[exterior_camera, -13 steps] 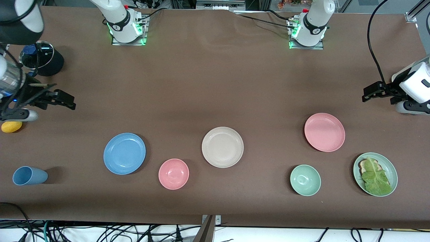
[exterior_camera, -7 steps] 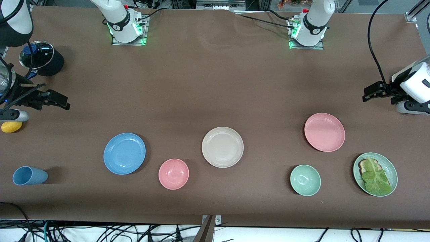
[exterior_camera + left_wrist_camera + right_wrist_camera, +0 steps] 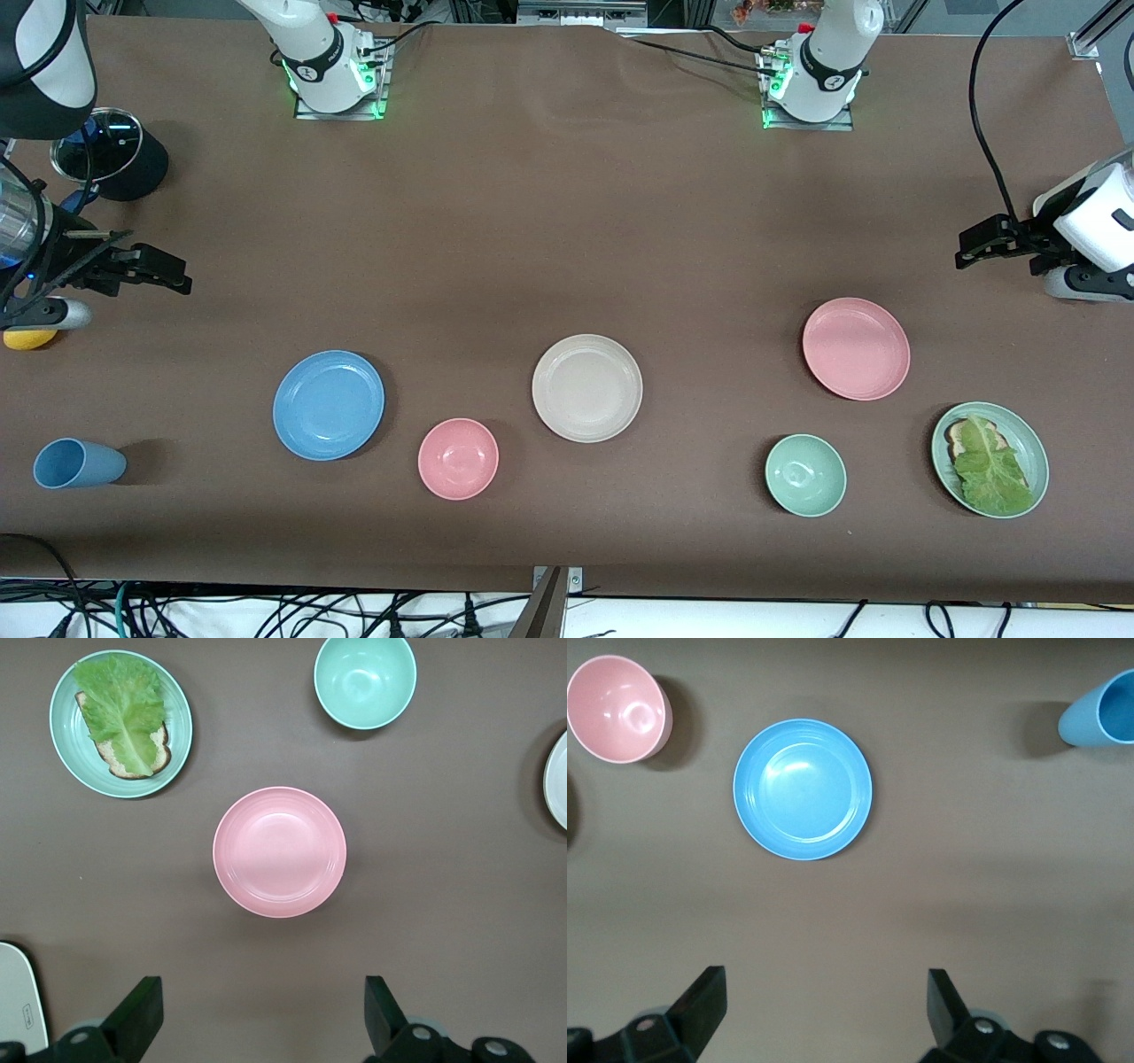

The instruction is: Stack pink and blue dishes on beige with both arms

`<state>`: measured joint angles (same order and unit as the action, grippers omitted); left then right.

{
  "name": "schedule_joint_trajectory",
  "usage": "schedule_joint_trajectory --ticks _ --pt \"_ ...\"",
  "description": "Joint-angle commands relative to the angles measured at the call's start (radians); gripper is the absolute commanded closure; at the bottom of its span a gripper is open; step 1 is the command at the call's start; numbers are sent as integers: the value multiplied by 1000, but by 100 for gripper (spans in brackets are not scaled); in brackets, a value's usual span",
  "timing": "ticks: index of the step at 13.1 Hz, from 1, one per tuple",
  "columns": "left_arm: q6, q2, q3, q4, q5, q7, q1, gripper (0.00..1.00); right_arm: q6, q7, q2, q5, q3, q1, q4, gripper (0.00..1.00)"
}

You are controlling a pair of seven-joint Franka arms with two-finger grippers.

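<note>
The beige plate (image 3: 586, 387) lies mid-table. The blue plate (image 3: 328, 405) lies toward the right arm's end, the pink plate (image 3: 856, 348) toward the left arm's end. All three lie apart and bare. My left gripper (image 3: 970, 248) hangs open over bare cloth at its end of the table. In the left wrist view the pink plate (image 3: 279, 851) lies apart from the wide-set gripper (image 3: 263, 1010). My right gripper (image 3: 173, 275) hovers open over bare cloth at the other end. The right wrist view shows the blue plate (image 3: 803, 788) clear of that gripper (image 3: 826, 1005).
A pink bowl (image 3: 458, 458) sits between the blue and beige plates, nearer the camera. A green bowl (image 3: 804, 475) and a green plate with bread and lettuce (image 3: 990, 459) lie near the pink plate. A blue cup (image 3: 78, 463), a yellow object (image 3: 28, 338) and a lidded pot (image 3: 108, 164) stand at the right arm's end.
My right gripper has drifted a little toward its end of the table and partly back. The left arm and all the dishes have stayed put.
</note>
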<state>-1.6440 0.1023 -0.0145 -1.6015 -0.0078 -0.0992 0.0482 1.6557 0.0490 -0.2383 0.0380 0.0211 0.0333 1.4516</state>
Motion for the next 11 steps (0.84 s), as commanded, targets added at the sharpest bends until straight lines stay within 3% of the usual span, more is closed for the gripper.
schedule_joint_trajectory --ticks 1,7,11 --pt "3 -6 -2 -6 19 -2 -2 0 -8 31 -32 -10 -7 -6 -14 0" --pt "3 25 -2 -6 17 3 -1 0 64 22 -142 -46 -13 -3 -17 1" --pt "0 114 2 -3 16 6 -1 0 72 32 -141 -43 -13 7 -19 0"
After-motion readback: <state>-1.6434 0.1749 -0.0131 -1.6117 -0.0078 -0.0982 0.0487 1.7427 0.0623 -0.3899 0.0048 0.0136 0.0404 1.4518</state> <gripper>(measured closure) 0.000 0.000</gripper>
